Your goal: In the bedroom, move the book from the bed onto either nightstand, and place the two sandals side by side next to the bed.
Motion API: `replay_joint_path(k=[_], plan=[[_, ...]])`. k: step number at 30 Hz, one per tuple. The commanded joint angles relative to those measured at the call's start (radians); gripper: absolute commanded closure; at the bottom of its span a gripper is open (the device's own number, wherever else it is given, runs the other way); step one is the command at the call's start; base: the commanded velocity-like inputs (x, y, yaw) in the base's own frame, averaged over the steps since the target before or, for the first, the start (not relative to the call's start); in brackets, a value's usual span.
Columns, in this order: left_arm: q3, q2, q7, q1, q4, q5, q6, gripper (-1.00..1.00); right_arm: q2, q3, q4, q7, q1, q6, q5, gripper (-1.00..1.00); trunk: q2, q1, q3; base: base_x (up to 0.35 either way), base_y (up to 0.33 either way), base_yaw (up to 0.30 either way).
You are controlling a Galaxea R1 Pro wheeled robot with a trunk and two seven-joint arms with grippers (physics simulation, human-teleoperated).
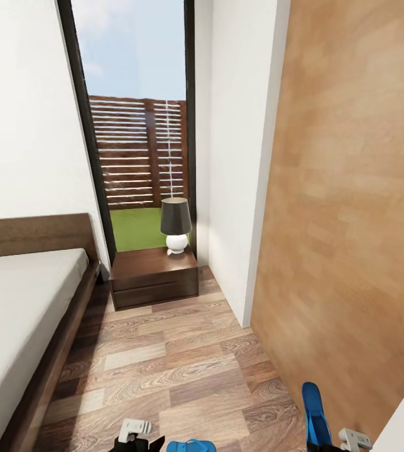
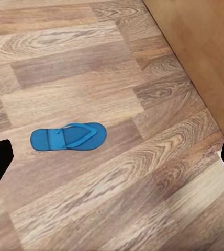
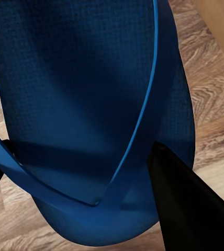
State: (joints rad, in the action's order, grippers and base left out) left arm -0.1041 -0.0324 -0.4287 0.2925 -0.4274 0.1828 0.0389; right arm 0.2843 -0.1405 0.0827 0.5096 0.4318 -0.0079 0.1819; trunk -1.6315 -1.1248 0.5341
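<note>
Wood plank floor [image 1: 164,370]: grey-brown boards. One blue sandal [image 1: 191,446] lies flat on it at the head view's 6 o'clock edge, strap side up [image 2: 68,136]. Near the view's centre stands a dark nightstand [image 1: 154,276], bearing a lamp [image 1: 176,225]. At 9 o'clock stands the bed [image 1: 19,314], mattress bare.

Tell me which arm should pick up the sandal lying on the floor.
Left, probably. The left hand is open and looks straight down at the loose sandal on the plank floor, while the right hand is shut on the other sandal.
</note>
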Motion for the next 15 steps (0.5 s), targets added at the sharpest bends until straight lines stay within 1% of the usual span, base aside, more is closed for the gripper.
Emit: replay_joint_path(k=[1,4,5,8,15], plan=[[-0.008,-0.001,0.001,0.001,0.004,0.009,0.004,-1.0,0.0,-0.007,-0.001,0.004,0.001,0.0,0.001,1.0,-0.001,0.0,0.001,0.0,0.0,0.0],[-0.009,-0.001,0.001,0.0,0.005,0.009,0.004,-1.0,0.0,-0.007,-0.001,0.004,0.001,0.0,0.003,1.0,-0.001,0.0,0.001,0.0,0.0,0.0],[-0.006,0.004,0.002,-0.005,0.006,0.003,0.01,-1.0,0.006,-0.011,-0.007,0.005,0.007,-0.007,0.007,1.0,-0.001,0.0,0.001,0.0,0.0,0.0],[-0.006,0.02,0.002,-0.008,0.006,-0.005,0.017,-1.0,0.006,-0.011,-0.011,0.006,0.012,-0.011,0.007,1.0,-0.001,0.0,0.001,0.0,0.0,0.0],[-0.005,0.023,0.001,-0.006,0.006,-0.002,0.013,-1.0,0.006,-0.011,-0.008,0.007,0.012,-0.008,0.007,1.0,-0.001,0.0,0.001,0.0,0.0,0.0]])
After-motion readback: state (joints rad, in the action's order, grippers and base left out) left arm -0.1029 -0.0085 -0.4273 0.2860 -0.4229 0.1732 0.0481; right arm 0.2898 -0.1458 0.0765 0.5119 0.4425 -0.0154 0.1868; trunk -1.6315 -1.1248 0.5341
